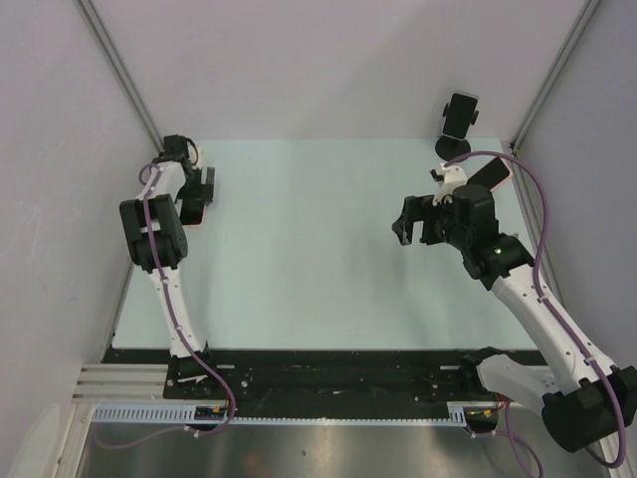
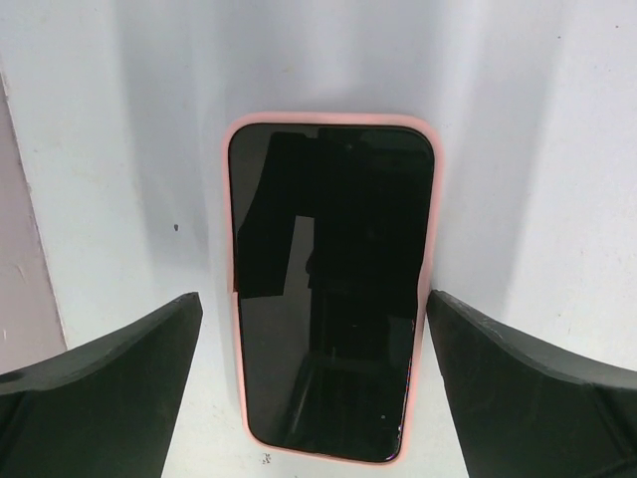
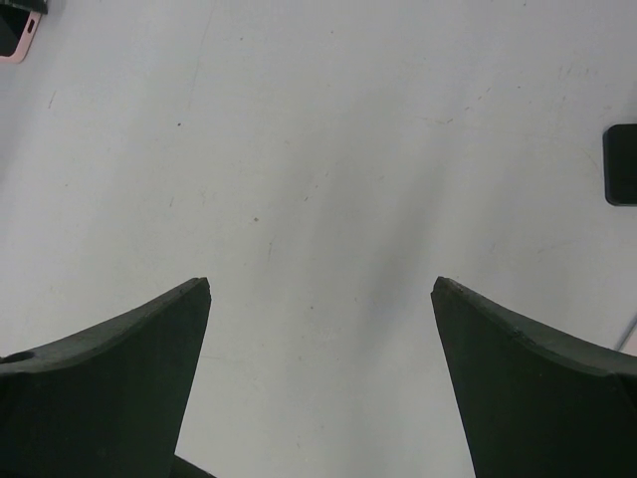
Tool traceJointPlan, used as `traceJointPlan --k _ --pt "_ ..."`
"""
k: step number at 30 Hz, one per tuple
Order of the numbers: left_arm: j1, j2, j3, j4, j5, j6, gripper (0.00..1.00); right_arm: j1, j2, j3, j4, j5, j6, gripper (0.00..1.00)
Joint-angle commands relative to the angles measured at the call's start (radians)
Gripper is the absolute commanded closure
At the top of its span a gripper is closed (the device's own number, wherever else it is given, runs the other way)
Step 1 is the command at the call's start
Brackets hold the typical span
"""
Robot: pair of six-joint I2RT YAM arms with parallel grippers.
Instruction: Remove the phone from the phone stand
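The phone (image 2: pixel 328 289), black-screened in a pink case, lies flat, screen up, on the white table (image 2: pixel 119 149). My left gripper (image 2: pixel 311 299) is open just above it, one finger on each side of its lower half. In the top view this gripper (image 1: pixel 196 199) is at the far left and hides part of the phone. The black phone stand (image 1: pixel 459 119) stands upright at the far right back, with no pink case in it. My right gripper (image 1: pixel 413 224) is open and empty over bare table, in front of the stand. A corner of the phone (image 3: pixel 14 38) shows in the right wrist view.
Grey walls close in the table on the left, back and right. A black object (image 3: pixel 622 164) is cut off at the right edge of the right wrist view. The arm bases and a cable rail (image 1: pixel 299 378) line the near edge.
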Motion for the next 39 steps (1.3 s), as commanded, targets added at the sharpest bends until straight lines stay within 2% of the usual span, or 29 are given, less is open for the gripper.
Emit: traceJointPlan --k 1,5,9,15,18,21,33,35,39 --pt "0.015 0.014 0.015 -0.004 0.043 0.053 0.00 -0.002 -0.054 0.002 -0.006 0.036 -0.011 0.01" --pt "0.015 -0.060 0.009 -0.004 0.084 0.024 0.00 -0.007 -0.091 0.002 -0.013 0.074 -0.011 0.00" --pt "0.016 -0.199 0.003 -0.002 0.132 -0.020 0.00 -0.039 -0.140 0.002 -0.033 0.126 0.004 0.00" --pt "-0.001 -0.426 -0.037 -0.001 0.208 -0.123 0.00 -0.156 -0.228 0.007 -0.081 0.154 0.009 0.00" --pt "-0.036 -0.551 -0.091 -0.001 0.244 -0.171 0.00 -0.220 -0.249 0.026 -0.117 0.182 -0.006 0.00" --pt "-0.123 -0.675 -0.160 -0.002 0.250 -0.189 0.00 -0.285 -0.266 0.050 -0.159 0.208 -0.015 0.00" --pt "-0.494 -1.114 -0.586 0.042 0.172 -0.200 0.00 -0.331 -0.229 0.051 -0.269 0.484 0.063 0.00" --pt "-0.524 -1.203 -0.698 0.073 0.171 -0.200 0.00 -0.346 -0.207 0.045 -0.272 0.498 0.080 0.00" --pt "-0.533 -1.370 -0.911 0.248 0.198 -0.243 0.00 -0.418 -0.139 0.024 -0.259 0.429 0.127 0.00"
